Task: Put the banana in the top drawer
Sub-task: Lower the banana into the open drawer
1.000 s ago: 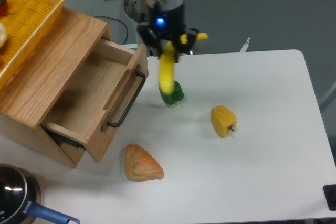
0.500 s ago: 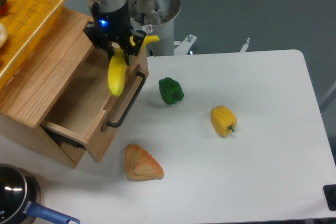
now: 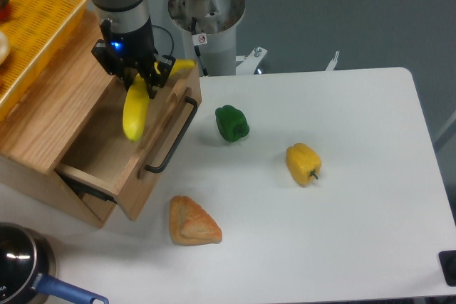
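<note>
Fingers (image 3: 135,75) pinch the curved yellow banana (image 3: 135,109) above the open oak drawer (image 3: 107,149); we should lower toward 6 o'clock before releasing.

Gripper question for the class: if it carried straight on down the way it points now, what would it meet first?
The gripper points down, holding the banana over the open top drawer. The banana's lower tip would likely touch the drawer's floor first, though depth is hard to judge from one view.

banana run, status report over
Gripper shut on the banana, which hangs end-down over the open top drawer. Not released yet. Nothing seen inside the drawer in its way.
</note>
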Controlling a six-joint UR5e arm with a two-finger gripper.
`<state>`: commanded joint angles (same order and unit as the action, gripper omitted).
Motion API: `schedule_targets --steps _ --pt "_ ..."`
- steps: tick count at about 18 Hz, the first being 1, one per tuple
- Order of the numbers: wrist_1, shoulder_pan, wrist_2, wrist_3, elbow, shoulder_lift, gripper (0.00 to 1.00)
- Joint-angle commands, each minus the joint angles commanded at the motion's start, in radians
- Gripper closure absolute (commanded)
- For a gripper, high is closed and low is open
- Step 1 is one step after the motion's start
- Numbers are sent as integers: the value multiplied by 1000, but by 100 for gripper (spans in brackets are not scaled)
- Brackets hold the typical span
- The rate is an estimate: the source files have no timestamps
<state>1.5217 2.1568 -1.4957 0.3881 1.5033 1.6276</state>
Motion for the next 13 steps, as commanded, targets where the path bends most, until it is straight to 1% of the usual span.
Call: schedule_targets --steps 5,8,9,11,13 --pt "0 -9 9 0 0 5 85" --pt "-2 -11 15 0 0 17 83" --pt "-2 -11 18 0 0 18 78" --pt "-2 -14 18 0 0 20 75" --pt "-2 -14 17 0 0 20 65"
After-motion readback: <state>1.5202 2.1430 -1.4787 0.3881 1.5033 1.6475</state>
